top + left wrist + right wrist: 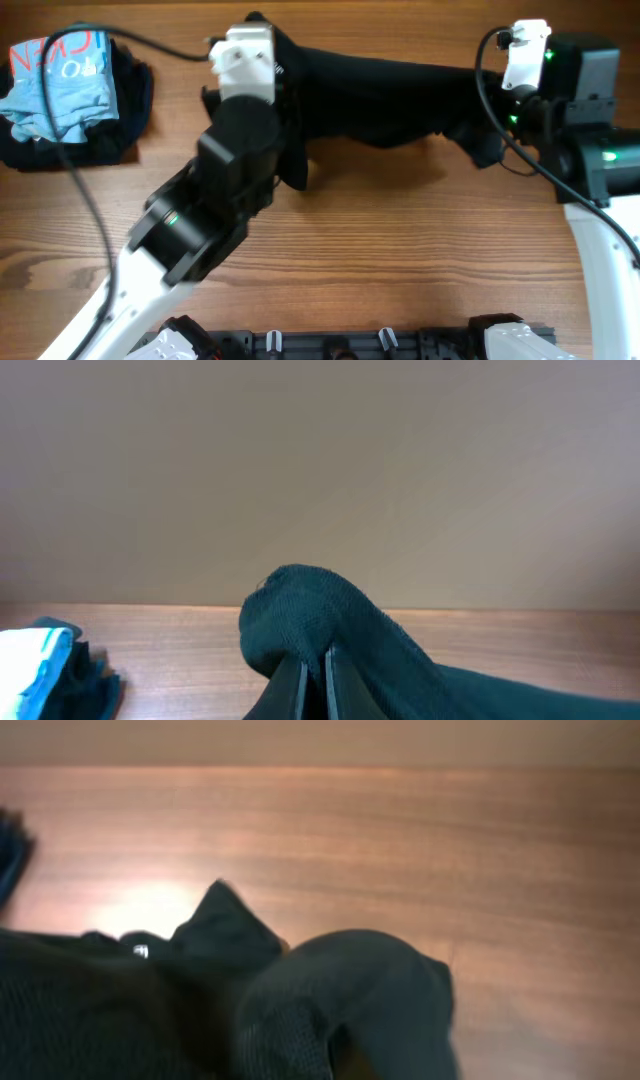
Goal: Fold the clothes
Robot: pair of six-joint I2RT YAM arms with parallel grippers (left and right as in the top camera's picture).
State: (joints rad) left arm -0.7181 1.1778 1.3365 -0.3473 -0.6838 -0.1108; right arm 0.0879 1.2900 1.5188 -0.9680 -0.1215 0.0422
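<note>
The brown wooden table (400, 260) has a smooth, lightly varnished face with streaky grain and gives back a soft glare (clearest in the right wrist view). The black thin-cloth T-shirt (380, 100) is matt, and its fine knit shows close up. Well apart from the T-shirt, the light-blue cloth garment with red lettering (60, 75) looks soft and creased. The left pincer (314, 668) has smooth dark fingers. At either end of the T-shirt, white plastic wrist housings (245, 60) look smooth and faintly glossy.
</note>
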